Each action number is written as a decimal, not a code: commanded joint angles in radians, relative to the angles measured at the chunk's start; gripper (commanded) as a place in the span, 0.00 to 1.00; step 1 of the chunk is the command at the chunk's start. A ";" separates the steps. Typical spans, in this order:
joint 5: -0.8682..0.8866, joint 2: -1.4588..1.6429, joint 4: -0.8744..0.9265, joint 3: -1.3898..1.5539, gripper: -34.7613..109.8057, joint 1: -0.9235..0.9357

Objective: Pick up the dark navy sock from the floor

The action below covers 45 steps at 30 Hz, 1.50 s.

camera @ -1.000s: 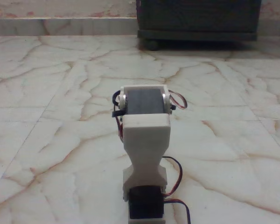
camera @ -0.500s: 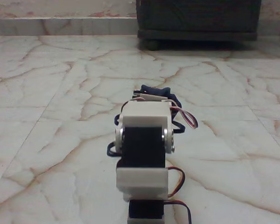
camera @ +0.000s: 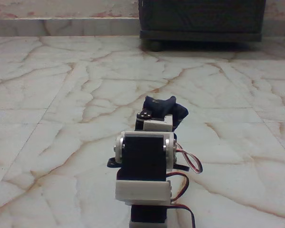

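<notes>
Fingers of my gripper (camera: 157, 114) sit hidden behind my arm — spread or shut, I cannot tell — above the floor (camera: 61, 95).

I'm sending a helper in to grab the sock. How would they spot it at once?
On the cream marble floor, in front of the dark cabinet, stands a white-and-black robot arm. The sock is the crumpled dark navy cloth just beyond the arm's top: soft and bunched, unlike the arm's boxy black motors.

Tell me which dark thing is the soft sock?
The dark navy sock is the rumpled, rounded lump just beyond the arm's far end. The black servo motor is boxy; the dark wooden cabinet stands at the wall.
</notes>
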 commanded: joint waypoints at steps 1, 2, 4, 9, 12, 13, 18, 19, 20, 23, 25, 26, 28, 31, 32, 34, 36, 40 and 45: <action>-0.014 0.048 -0.066 0.028 0.24 -0.018; -0.015 0.049 -0.129 0.061 0.24 -0.029; -0.020 0.048 -0.135 0.064 0.24 -0.034; -0.054 0.048 -0.175 0.064 0.24 -0.029; -0.084 0.048 -0.178 0.064 0.24 -0.023; -0.097 0.048 -0.181 0.064 0.24 -0.023; -0.193 0.046 -0.155 0.063 0.24 0.034; -0.207 0.046 -0.155 0.063 0.24 0.043; -0.215 0.046 -0.155 0.063 0.24 0.055; -0.215 0.046 -0.155 0.063 0.24 0.044; -0.210 0.041 -0.149 0.064 0.24 0.025; -0.204 0.041 -0.150 0.064 0.24 0.014; -0.189 0.041 -0.155 0.064 0.24 -0.003; -0.158 0.040 -0.152 0.064 0.24 0.005; -0.149 0.040 -0.149 0.064 0.24 0.006; -0.135 0.041 -0.155 0.064 0.24 0.002; -0.132 0.041 -0.150 0.064 0.24 0.002; -0.135 0.041 -0.144 0.064 0.24 0.002; -0.137 0.041 -0.141 0.064 0.24 0.002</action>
